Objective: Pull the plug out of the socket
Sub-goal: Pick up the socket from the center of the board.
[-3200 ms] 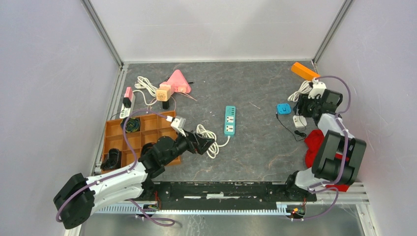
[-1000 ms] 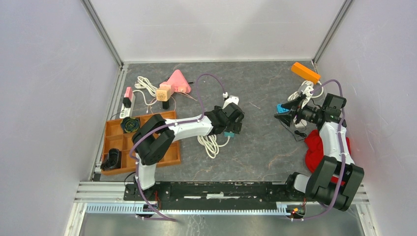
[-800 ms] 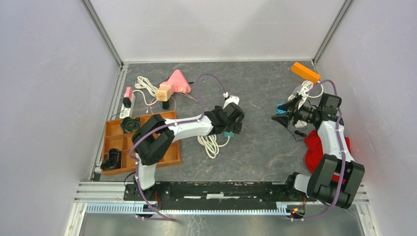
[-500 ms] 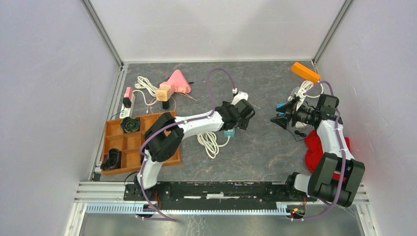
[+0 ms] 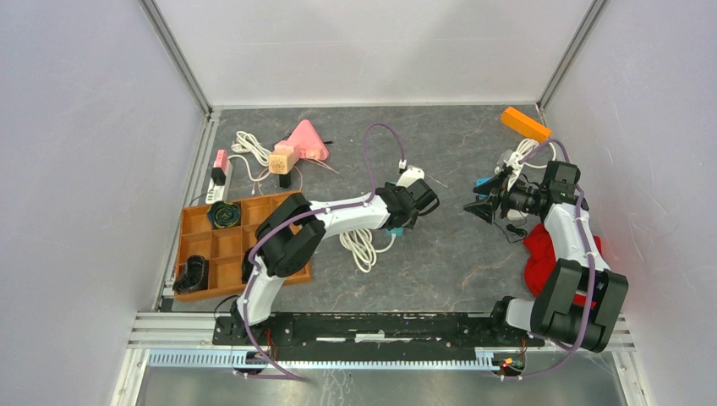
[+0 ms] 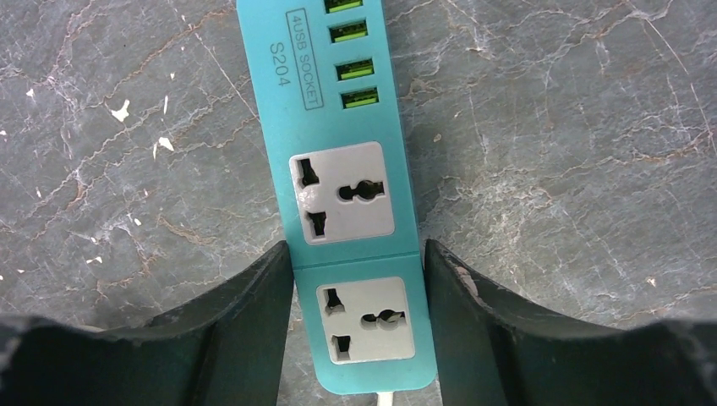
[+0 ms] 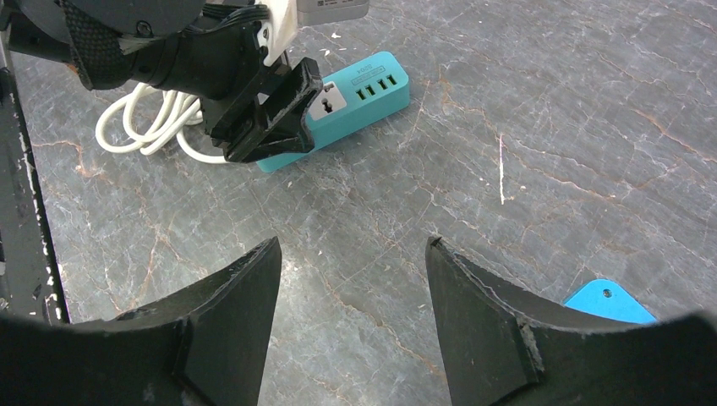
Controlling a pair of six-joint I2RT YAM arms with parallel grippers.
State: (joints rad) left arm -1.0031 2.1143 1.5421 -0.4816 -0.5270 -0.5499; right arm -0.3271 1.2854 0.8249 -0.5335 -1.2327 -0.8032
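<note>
There's the left gripper (image 6: 359,254) on the teal power strip (image 6: 338,93) at mid-table, its fingers (image 6: 254,313) pressed against both long sides at the cord end, beside the last grey outlet. At the strip's 3 o'clock the right gripper (image 7: 351,249) hovers above the tabletop, jaws wide. The white coiled cord (image 7: 144,127) lies at about 7 o'clock.

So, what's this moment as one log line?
left gripper: clamping teal power strip, cord end | right gripper: open, empty | visible sockets: empty

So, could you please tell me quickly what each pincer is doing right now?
Left pincer: closed on the teal power strip, gripping its sides.
Right pincer: open, holding nothing.
</note>
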